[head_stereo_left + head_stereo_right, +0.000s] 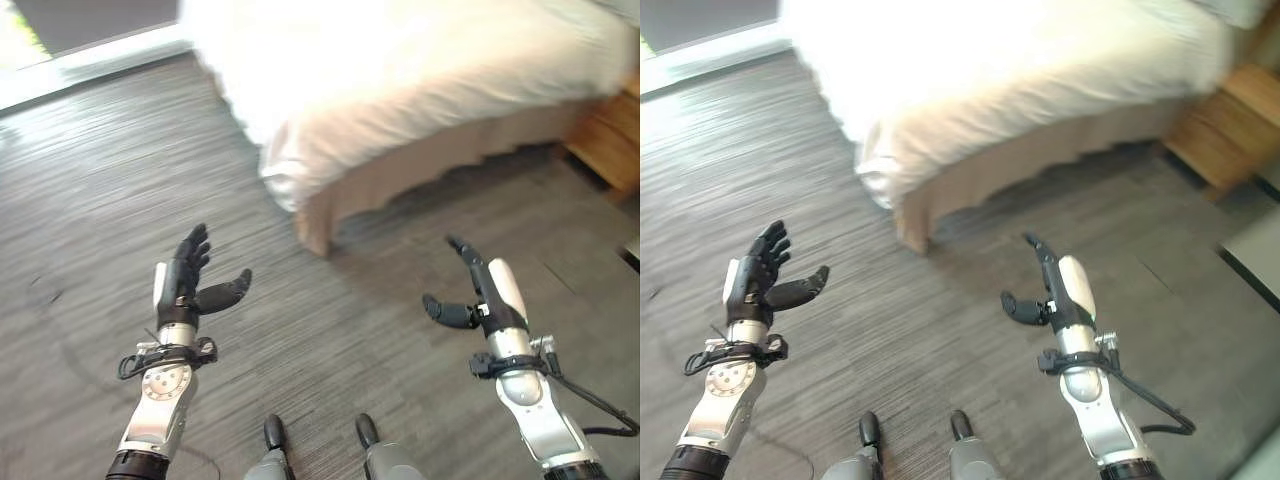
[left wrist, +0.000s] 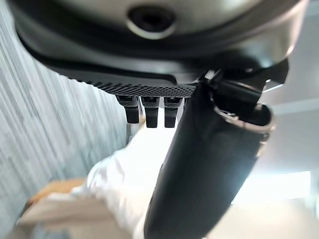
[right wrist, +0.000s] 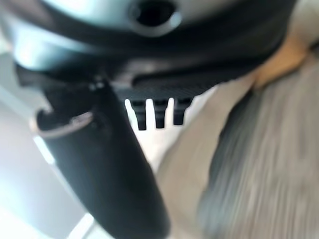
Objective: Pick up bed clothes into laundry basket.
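White bed clothes [image 1: 400,70] cover the bed ahead and hang over its near corner [image 1: 880,170]. Both hands are raised over the grey floor, short of the bed. My left hand [image 1: 185,280] is open, fingers straight and thumb spread, holding nothing. My right hand [image 1: 480,290] is open too, fingers pointing toward the bed's corner, empty. In the left wrist view the white bedding [image 2: 124,174] shows past the straight fingers [image 2: 149,112]. The right wrist view shows straight fingers [image 3: 154,114] as well.
The bed's beige base [image 1: 420,165] ends at a corner leg [image 1: 312,240] between the two hands. A wooden nightstand [image 1: 610,140] stands at the right. A bright window strip [image 1: 90,55] runs along the far left. Grey striped floor [image 1: 330,340] lies in front.
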